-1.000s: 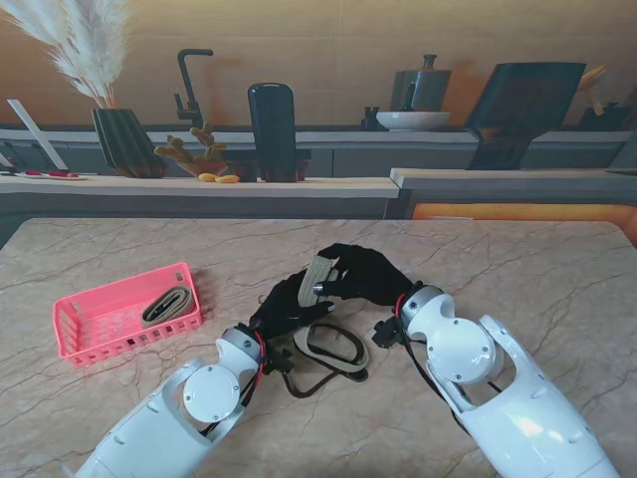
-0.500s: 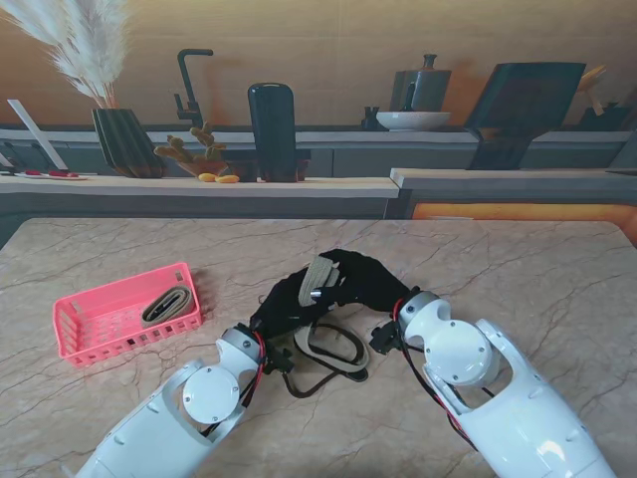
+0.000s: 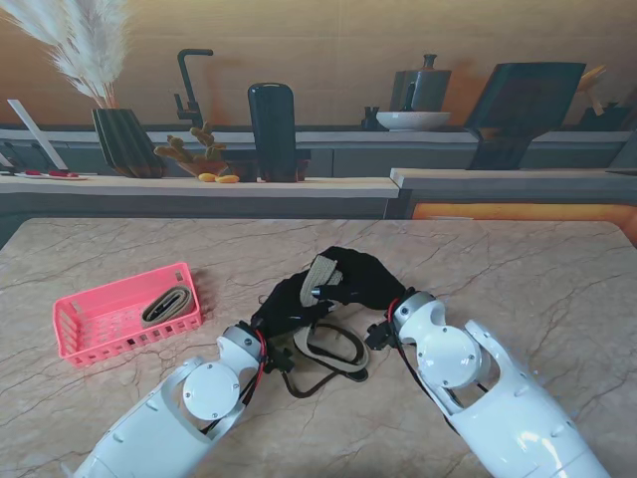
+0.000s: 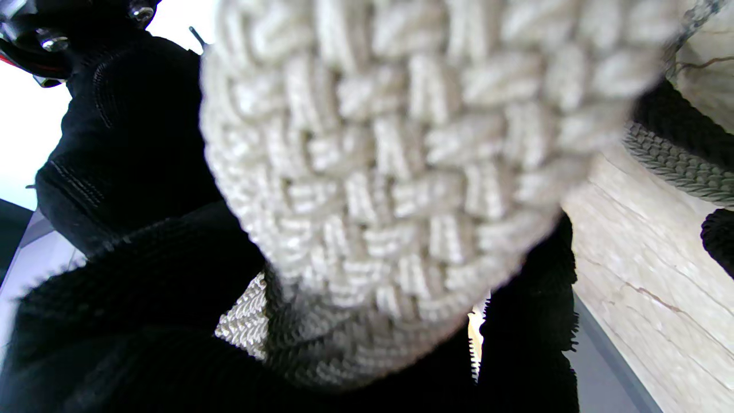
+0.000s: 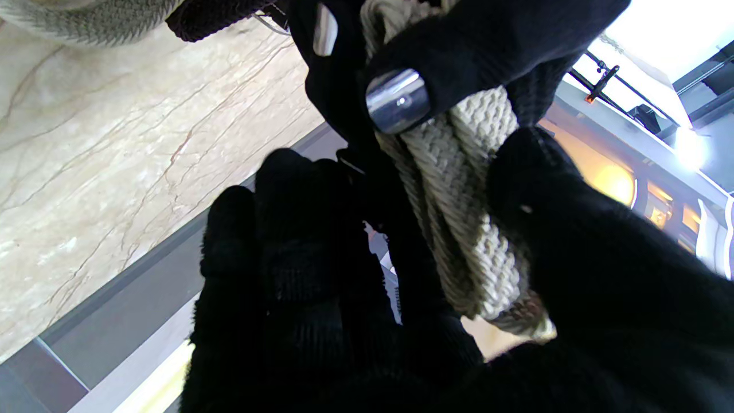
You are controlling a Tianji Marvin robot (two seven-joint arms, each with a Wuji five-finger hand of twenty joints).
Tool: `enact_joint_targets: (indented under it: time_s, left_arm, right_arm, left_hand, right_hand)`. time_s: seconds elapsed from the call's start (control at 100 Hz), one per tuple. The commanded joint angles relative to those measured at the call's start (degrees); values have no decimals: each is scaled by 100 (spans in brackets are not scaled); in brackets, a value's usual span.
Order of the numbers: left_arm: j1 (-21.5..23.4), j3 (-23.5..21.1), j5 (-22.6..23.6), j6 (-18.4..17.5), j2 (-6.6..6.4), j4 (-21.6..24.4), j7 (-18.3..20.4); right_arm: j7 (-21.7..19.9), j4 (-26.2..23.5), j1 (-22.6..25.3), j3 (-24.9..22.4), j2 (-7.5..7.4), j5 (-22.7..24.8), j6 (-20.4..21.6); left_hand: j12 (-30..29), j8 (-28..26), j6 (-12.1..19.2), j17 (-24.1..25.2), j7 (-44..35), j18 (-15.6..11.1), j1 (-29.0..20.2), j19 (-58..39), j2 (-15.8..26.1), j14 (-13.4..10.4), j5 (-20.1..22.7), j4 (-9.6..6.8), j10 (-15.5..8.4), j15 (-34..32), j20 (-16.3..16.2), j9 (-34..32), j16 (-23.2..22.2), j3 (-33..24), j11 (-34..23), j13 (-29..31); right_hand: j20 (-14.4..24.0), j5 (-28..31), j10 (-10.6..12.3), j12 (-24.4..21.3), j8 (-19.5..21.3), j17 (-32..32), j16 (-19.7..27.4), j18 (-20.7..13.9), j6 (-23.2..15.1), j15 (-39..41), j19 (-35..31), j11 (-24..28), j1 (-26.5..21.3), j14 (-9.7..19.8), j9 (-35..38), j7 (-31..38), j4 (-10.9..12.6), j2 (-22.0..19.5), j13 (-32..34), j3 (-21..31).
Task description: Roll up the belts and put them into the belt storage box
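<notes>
Two white arms come up from the near corners and meet over the middle of the table (image 3: 518,269). Each one ends in a black gloved hand.

The left hand (image 3: 282,307) and the right hand (image 3: 360,281) press together around a woven beige belt (image 3: 318,275). Both hands are closed on it. In the right wrist view the rolled part of the belt (image 5: 459,189) sits between the black fingers (image 5: 476,51), with the coils side by side, and a shiny metal fingertip rests on it. In the left wrist view the weave fills most of the picture, very close and blurry, with black fingers (image 4: 137,321) wrapped under it.

The rest of the belt hangs down from the hands and lies in a loose loop (image 3: 333,351) on the table, just near the two wrists. The loop has a pale side and a dark side.

To the left, well apart from the hands, sits the pink belt storage box (image 3: 75,324) — it has open, gridded walls. Another belt (image 3: 164,304) lies inside it, toward its right end.

Far off, past the table's edge, there is a long shelf. On it stand a dark vase with pale feathery grass (image 3: 127,141), a tall black jar (image 3: 272,129) and a white bowl (image 3: 412,120).
</notes>
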State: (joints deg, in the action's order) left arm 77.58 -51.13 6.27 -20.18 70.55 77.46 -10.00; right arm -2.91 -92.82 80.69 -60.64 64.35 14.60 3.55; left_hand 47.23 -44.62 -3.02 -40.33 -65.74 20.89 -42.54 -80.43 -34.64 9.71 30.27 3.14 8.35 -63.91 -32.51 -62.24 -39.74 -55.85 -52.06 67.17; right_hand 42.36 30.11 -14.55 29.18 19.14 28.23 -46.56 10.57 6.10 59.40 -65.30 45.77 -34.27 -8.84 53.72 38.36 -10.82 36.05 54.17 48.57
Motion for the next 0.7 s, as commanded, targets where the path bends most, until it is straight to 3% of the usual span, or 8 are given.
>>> enact_joint_targets:
  time_s: [0.0, 0.08, 0.17, 0.29, 0.32, 0.37, 0.49, 0.69]
  left_arm:
    - [10, 32, -3, 91, 15, 26, 83]
    - [-2, 35, 12, 173, -6, 39, 155]
    - [-17, 34, 53, 236, -19, 40, 186]
    - [-43, 26, 241, 298, -38, 18, 160]
    - [-44, 19, 285, 326, -37, 18, 132]
    - [-42, 5, 317, 365, -34, 19, 99]
    - [-42, -24, 322, 413, -39, 13, 101]
    - [-66, -25, 386, 411, -42, -27, 87]
  right_arm:
    - [-73, -115, -12, 107, 96, -42, 106]
    - [-71, -89, -43, 130, 100, -56, 145]
    - [69, -54, -67, 145, 138, -69, 208]
    - [127, -110, -41, 106, 155, -119, 198]
    - [168, -127, -28, 89, 162, -107, 200]
    - [188, -162, -1, 53, 161, -97, 212]
    - [180, -273, 81, -38, 151, -121, 227]
    - [148, -456, 199, -188, 127, -122, 262]
  left_hand:
    - [178, -77, -314, -48, -7, 138, -219, -290, 65, -102, 85, -42, -116, -147, -56, -366, -18, -685, -490, 221]
    - [173, -35, -340, -34, 61, 144, -243, -285, 86, -98, 91, -30, -56, -143, -40, -347, 2, -582, -458, 200]
    - [183, 121, -403, -41, 300, 111, -125, -276, 76, -153, 76, 3, -106, -111, -3, -305, 41, -238, -433, 180]
    - [31, 348, -420, 103, 1073, 20, 366, -134, 288, -236, -31, 212, -230, 61, 117, 44, 41, 1019, -423, -58]
    - [20, 322, -461, 163, 1247, 16, 538, -83, 423, -226, -15, 189, -214, 102, 130, 116, 31, 1209, -406, -119]
    - [7, 278, -550, 302, 1546, 14, 878, 14, 675, -159, -31, -11, -182, 222, 125, 258, 17, 1388, -315, -260]
    - [-172, 643, -509, 1139, 2464, 206, 1096, 700, 582, 322, -426, 22, 12, 1017, 69, 1096, -31, 1758, 485, -1089]
    - [-800, 925, -334, 1738, 3064, 186, 1092, 1259, 647, 391, -748, 13, 53, 1533, -54, 1927, -115, 2023, 1663, -1770]
  right_hand:
    - [188, 929, 818, -66, 94, -2, -32, -117, -1665, 68, -196, 15, -257, 352, 400, 1446, -222, -126, 90, 31]
    - [188, 1134, 872, -115, 46, -3, -14, -108, -1775, 52, -201, -62, -279, 352, 609, 1569, -231, -105, 185, 90]
    - [195, 1722, 953, -244, -78, 69, -6, -68, -1958, 118, -261, -172, -642, 305, 1160, 1842, -258, -464, 443, 39]
    - [174, 1847, 1038, -330, -55, 54, 46, -92, -2188, 51, -269, -322, -792, 327, 1318, 1962, -232, -467, 485, 64]
    - [164, 1871, 1061, -356, -29, 58, 72, -99, -2225, 15, -270, -375, -783, 336, 1364, 1974, -226, -430, 510, 97]
    - [143, 1891, 1122, -388, 0, 53, 115, -119, -2279, -50, -264, -464, -740, 376, 1420, 1971, -238, -397, 522, 153]
    - [96, 1899, 1170, -420, 35, 17, 228, -101, -2330, -251, -209, -603, -714, 414, 1476, 1963, -256, -386, 528, 214]
    - [56, 1910, 1195, -446, 74, -4, 436, -99, -2342, -660, -167, -785, -685, 444, 1559, 1950, -265, -368, 526, 257]
